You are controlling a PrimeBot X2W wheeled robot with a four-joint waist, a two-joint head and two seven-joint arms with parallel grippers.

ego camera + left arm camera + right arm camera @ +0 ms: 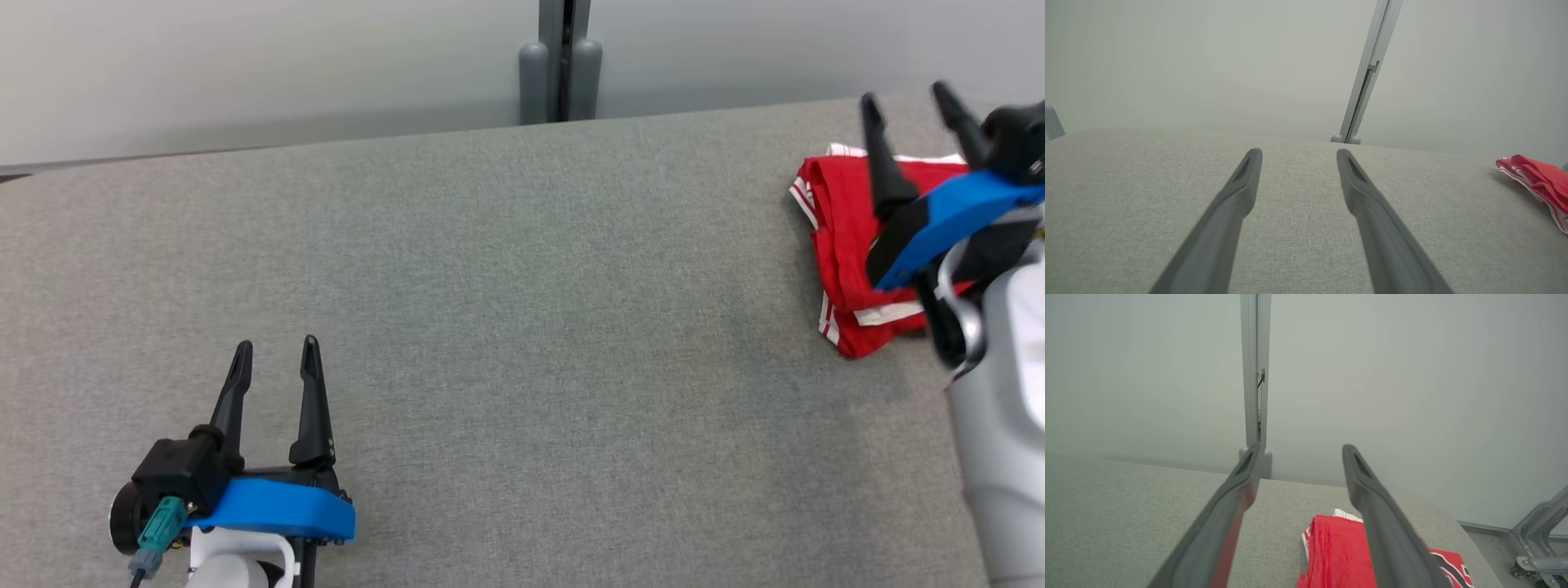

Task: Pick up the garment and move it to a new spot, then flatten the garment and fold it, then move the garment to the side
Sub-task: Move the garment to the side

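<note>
While the left gripper hung, jaws parted, over the broad grey fabric tabletop, the folded red, white-striped garment lay near its far right edge under the spread-jawed, empty right gripper, black print showing from the right wrist.

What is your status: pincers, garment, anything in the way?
Left pincer open, empty. Right pincer open over the garment, not gripping. Garment folded, red, on table, right side. Nothing seen in the way.

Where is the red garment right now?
In the head view, the folded red garment lies at the far right of the grey table, beneath the open right claw, well away from the left claw.
</note>
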